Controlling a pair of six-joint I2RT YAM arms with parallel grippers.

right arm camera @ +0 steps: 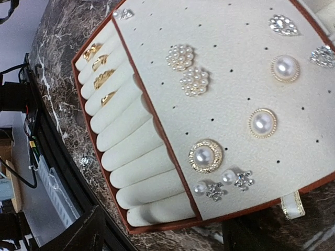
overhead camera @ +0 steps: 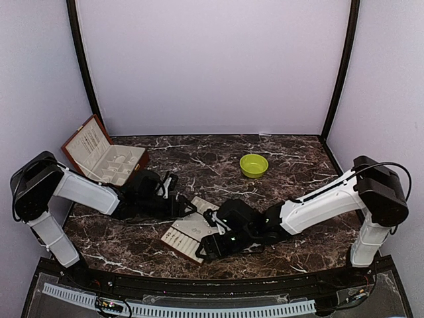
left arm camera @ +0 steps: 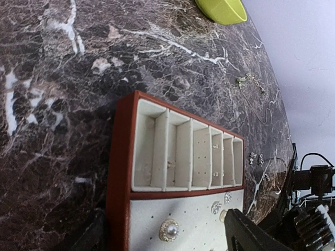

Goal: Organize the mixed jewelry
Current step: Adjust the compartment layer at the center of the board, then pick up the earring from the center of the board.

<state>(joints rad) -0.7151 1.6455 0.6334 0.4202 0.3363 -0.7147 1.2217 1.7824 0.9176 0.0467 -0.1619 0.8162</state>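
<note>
Pearl studs on perforated cream pad, gold rings in padded rolls, left fingers and right fingers spread apart

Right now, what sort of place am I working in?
Probably a staged robot test booth, not a home: plain lilac walls close in a marble-patterned table holding props, a jewelry tray, an open box and a green bowl.

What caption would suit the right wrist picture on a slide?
Pearl earrings on a cream pad, gold rings slotted in rolls beside it.
</note>
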